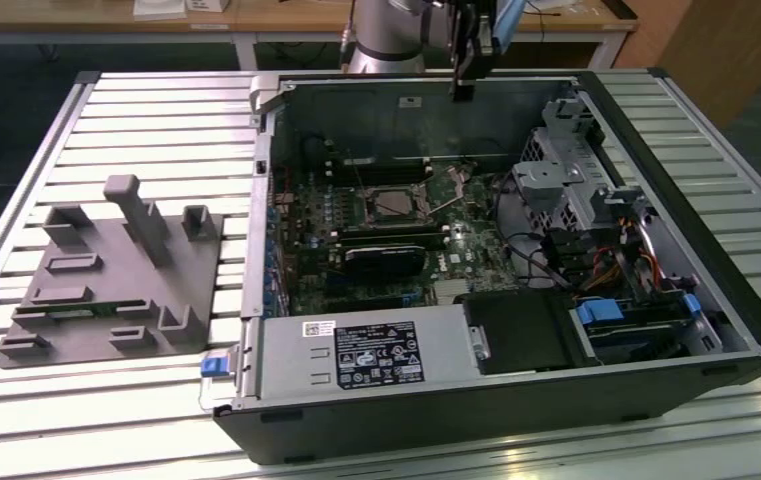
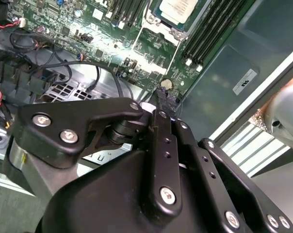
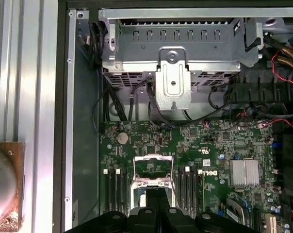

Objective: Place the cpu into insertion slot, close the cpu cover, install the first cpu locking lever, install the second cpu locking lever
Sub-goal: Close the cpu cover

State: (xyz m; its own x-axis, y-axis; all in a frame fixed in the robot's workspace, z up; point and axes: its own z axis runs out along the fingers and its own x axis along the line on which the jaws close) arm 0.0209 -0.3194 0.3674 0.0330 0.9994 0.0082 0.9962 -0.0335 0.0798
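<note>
Silvery cpu (image 2: 178, 8) sits in the insertion slot (image 1: 365, 205); my hand (image 1: 463, 90), pinched closed on nothing, hangs above the case (image 1: 394, 105).

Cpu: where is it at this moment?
The cpu lies in the insertion slot on the motherboard, flanked by memory slots in the second wrist view; in the exterior view that slot is mid-case.

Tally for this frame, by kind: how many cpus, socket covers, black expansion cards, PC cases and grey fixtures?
cpu: 1
cover: 1
card: 1
case: 1
fixture: 1
Total: 5
</note>
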